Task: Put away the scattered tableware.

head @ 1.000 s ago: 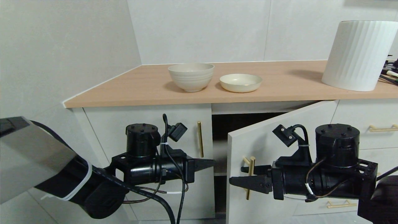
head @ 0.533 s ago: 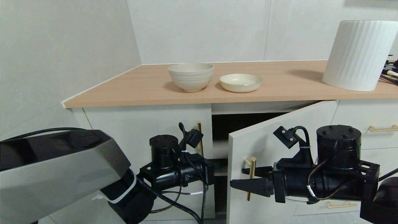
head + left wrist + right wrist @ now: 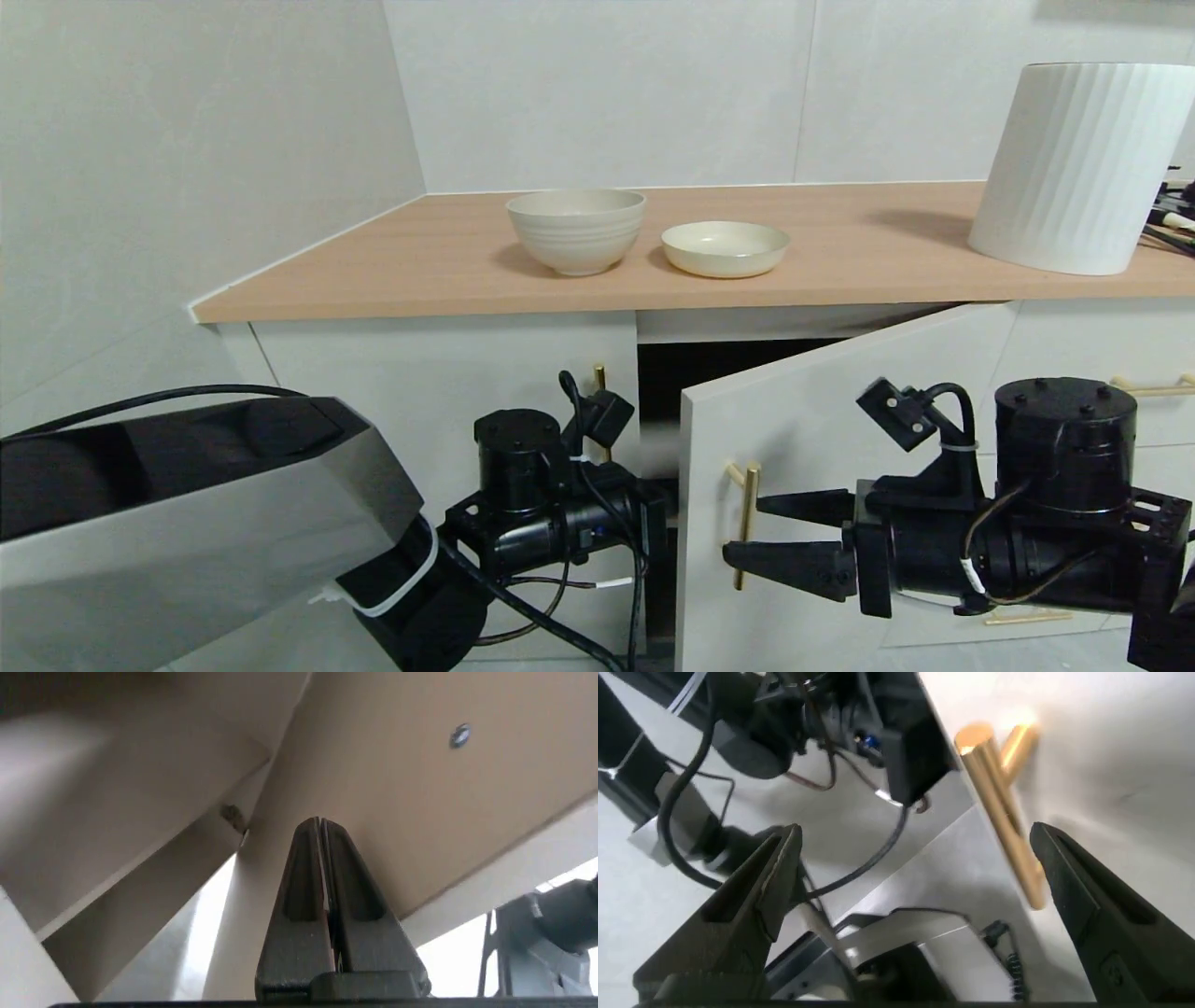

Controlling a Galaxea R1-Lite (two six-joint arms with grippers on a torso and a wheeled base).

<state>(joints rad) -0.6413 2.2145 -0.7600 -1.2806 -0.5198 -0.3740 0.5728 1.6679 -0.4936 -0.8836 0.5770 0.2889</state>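
A cream ribbed bowl [image 3: 576,231] and a shallow cream dish [image 3: 725,248] stand side by side on the wooden counter [image 3: 373,271]. Below them a white cabinet door [image 3: 803,392] hangs partly open, with a brass handle [image 3: 744,523] near its free edge. My right gripper [image 3: 747,532] is open, one finger on each side of the handle [image 3: 999,803] and not touching it. My left arm's wrist [image 3: 560,523] reaches into the gap behind the door. My left gripper [image 3: 320,826] is shut and empty, its tip close to the door's inner face [image 3: 448,793].
A tall white ribbed cylinder [image 3: 1074,168] stands on the counter at the right, with dark utensils [image 3: 1172,224] beyond it. Closed drawers with brass pulls [image 3: 1153,383] lie to the right of the door. A tiled wall borders the left side.
My left arm has moved right and forward, its gripper going into the gap behind the door. My right gripper has drawn back to the right. The door is still partly open.
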